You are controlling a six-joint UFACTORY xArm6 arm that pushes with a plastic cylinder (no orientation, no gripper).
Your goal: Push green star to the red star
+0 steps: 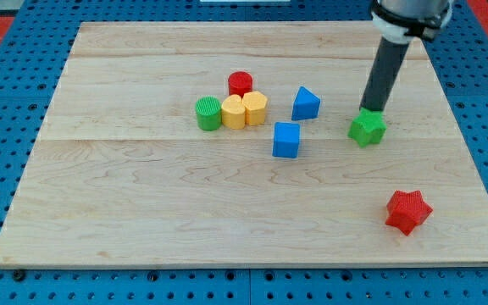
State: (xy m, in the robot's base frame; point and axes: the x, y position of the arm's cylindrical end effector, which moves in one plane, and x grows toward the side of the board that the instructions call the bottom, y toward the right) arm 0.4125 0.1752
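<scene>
The green star (368,129) lies on the wooden board at the view's right, a little above mid-height. My tip (371,110) touches its top edge, on the side away from the red star. The red star (408,211) lies toward the view's bottom right, below and slightly right of the green star, about a hand's width apart from it. The dark rod rises from the tip toward the view's top right.
A cluster sits at the view's centre: a green cylinder (208,113), two yellow blocks (234,112) (255,108) and a red cylinder (241,84). A blue triangular block (305,103) and a blue cube (286,140) lie left of the green star. The board's right edge (473,161) is near.
</scene>
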